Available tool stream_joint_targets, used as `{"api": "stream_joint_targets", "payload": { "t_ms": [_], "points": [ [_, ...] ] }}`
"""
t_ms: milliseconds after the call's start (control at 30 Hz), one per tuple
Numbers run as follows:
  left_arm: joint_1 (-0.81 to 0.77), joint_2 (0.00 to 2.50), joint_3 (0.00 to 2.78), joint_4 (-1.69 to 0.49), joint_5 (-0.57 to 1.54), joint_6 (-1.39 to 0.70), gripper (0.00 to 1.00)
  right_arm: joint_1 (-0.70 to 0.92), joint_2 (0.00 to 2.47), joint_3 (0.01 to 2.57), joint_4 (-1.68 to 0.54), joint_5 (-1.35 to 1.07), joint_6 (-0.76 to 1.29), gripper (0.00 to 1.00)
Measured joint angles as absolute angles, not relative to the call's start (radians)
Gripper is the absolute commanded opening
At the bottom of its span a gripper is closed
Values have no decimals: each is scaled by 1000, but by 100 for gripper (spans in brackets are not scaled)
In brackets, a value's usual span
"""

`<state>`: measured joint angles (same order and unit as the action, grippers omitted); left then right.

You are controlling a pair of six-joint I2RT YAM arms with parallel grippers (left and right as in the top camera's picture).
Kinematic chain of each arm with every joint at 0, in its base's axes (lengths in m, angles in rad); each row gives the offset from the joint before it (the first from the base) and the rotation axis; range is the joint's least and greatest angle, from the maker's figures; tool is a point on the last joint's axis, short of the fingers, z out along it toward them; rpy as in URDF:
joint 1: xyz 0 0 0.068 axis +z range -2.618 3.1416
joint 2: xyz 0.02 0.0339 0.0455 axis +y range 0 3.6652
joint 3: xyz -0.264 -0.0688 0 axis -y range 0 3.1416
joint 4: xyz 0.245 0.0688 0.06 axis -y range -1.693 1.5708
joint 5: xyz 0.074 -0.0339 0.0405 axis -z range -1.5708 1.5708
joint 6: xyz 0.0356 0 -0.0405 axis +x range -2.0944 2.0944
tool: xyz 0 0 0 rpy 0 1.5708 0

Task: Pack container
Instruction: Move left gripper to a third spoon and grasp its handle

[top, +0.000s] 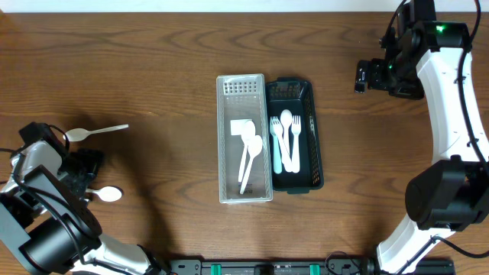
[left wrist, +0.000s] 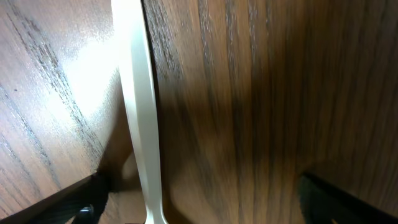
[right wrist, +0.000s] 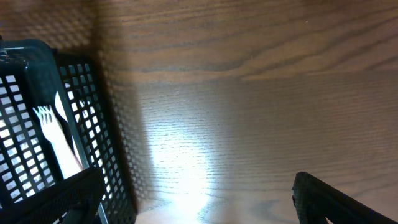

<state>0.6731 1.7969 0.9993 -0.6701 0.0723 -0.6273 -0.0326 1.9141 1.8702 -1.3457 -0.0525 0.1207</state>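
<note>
A clear plastic container (top: 223, 137) at the table's centre holds white spoons (top: 247, 153). Right beside it stands a dark mesh basket (top: 317, 153) with white and pale green forks (top: 286, 141). Two white spoons lie on the table at the left, one (top: 95, 132) further back and one (top: 108, 194) nearer. My left gripper (top: 85, 168) sits low over the nearer spoon; in the left wrist view its handle (left wrist: 140, 112) runs between the open fingers (left wrist: 62, 202), close to the left one. My right gripper (top: 367, 76) hangs open to the right of the basket (right wrist: 37, 137), with nothing between its fingers.
A fork (right wrist: 56, 140) shows through the basket's mesh wall in the right wrist view. The right arm's white links (top: 451, 114) run down the table's right side. Bare wooden tabletop (top: 168, 61) surrounds the two containers.
</note>
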Motion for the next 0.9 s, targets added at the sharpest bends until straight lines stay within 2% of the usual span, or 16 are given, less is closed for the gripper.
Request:
{"api": "stream_joint_targets", "payload": {
  "t_ms": [267, 433, 533, 667, 900],
  "points": [
    [673, 1793, 994, -685, 79, -626, 52, -33, 1914, 1870, -1346, -52, 121, 99],
    [672, 1793, 994, -693, 85, -624, 20, -33, 1914, 1870, -1346, -52, 121, 99],
    [672, 1793, 994, -698, 87, -623, 19, -33, 1914, 1870, -1346, -52, 121, 99],
    [672, 1793, 994, -700, 88, -625, 6, -33, 1914, 1870, -1346, -52, 121, 99],
    [672, 1793, 995, -700, 92, -623, 6, -33, 1914, 1870, -1346, -52, 121, 99]
  ]
}}
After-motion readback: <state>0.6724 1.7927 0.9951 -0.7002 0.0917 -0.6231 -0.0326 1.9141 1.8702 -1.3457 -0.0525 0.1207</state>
